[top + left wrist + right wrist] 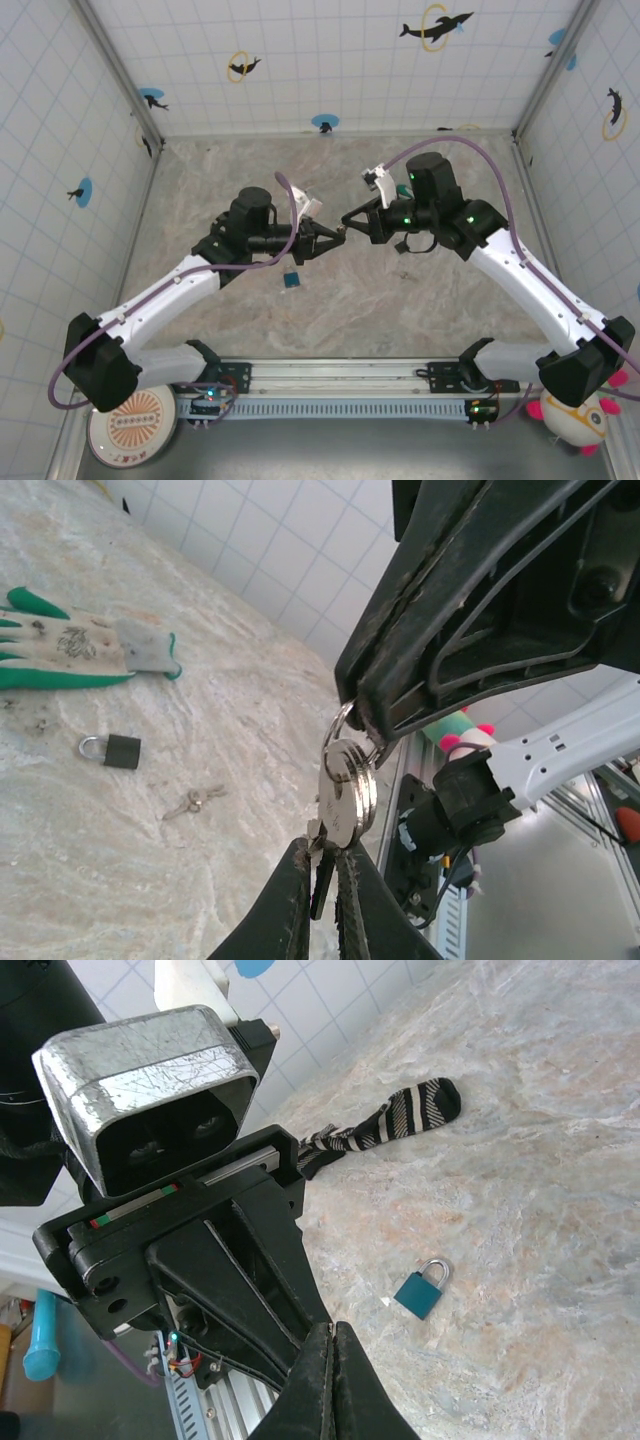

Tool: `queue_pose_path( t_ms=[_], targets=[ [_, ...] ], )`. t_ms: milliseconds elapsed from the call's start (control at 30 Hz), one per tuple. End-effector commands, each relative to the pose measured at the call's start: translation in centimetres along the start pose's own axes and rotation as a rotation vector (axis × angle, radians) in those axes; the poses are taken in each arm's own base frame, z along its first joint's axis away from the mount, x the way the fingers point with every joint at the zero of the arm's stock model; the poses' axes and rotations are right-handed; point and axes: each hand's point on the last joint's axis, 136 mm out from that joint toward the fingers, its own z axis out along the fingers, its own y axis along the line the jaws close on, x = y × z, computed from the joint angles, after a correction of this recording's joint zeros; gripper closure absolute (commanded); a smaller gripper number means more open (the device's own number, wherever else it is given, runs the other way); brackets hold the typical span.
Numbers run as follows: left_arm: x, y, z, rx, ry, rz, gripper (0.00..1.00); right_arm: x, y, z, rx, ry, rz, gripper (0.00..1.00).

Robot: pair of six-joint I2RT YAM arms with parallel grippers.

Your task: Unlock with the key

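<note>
Above the middle of the counter, the left gripper and the right gripper meet tip to tip, clear of the surface. The key, a flat silver blade, sits between them in the air. In the left wrist view, the left gripper is nearly closed around the key's lower end, with the fingers still slightly apart. A second, similar blade lies stacked directly behind it. Both blades hang on a key ring. The right gripper is closed with its fingers together and pinches this ring at the very tip.

The blue padlock lies flat on the counter below the grippers, on the left arm's side, with its shackle closed. It is apart from both grippers and from the key.

Other items on the counter:
- A dark padlock, lying flat.
- A loose set of keys, near the dark padlock.
- A green and white glove, beyond the dark padlock.
- A striped sock, well apart from the blue padlock.
</note>
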Motion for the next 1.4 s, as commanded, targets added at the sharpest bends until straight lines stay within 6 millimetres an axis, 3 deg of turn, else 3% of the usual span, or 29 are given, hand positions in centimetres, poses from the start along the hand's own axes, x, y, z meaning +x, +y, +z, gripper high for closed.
queue_pose_path(
  t_ms=[0, 433, 567, 600, 767, 933, 1000, 1133, 1267, 1300, 1367],
  targets=[
    [0.1, -0.3, -0.5, -0.014, 0.007, 0.026, 0.87, -0.6, 0.1, -0.5, 0.005, -0.033, -0.02, 1.0],
    [0.5, 0.2, -1.1, -0.071, 0.018, 0.032, 1.0, -0.4, -0.1, -0.4, 0.004, -0.031, -0.016, 1.0],
    [0.5, 1.5, -1.1, -0.151, 0.039, 0.024, 1.0, 0.1, -0.9, -0.2, 0.037, -0.029, -0.009, 1.0],
    [0.6, 2.0, -1.1, -0.174, 0.054, 0.018, 1.0, 0.3, -1.4, -0.1, 0.059, -0.033, -0.006, 0.98],
    [2.5, 4.9, -0.6, -0.288, 0.218, -0.023, 1.0, 1.1, -5.3, -0.6, 0.22, -0.091, 0.038, 0.68],
    [5.0, 6.2, -0.2, -0.307, 0.39, -0.075, 1.0, 1.5, -6.8, -1.2, 0.263, -0.211, 0.053, 0.54],
    [5.5, 6.2, -0.1, -0.293, 0.437, -0.084, 1.0, 1.6, -6.4, -1.4, 0.234, -0.256, 0.043, 0.54],
    [5.8, 4.9, 0.1, -0.217, 0.452, -0.08, 1.0, 2.5, -4.6, -0.3, 0.083, -0.229, 0.063, 0.64],
    [5.1, 3.3, 0.2, -0.138, 0.424, -0.058, 1.0, 3.4, -3.4, 1.1, -0.041, -0.178, 0.092, 0.66],
    [3.7, 2.6, 0.2, -0.117, 0.394, -0.033, 1.0, 3.5, -3.2, 1.3, -0.054, -0.172, 0.093, 0.66],
    [3.1, 1.7, 0.2, -0.081, 0.37, -0.019, 1.0, 3.7, -2.9, 1.6, -0.085, -0.164, 0.095, 0.62]
  ],
)
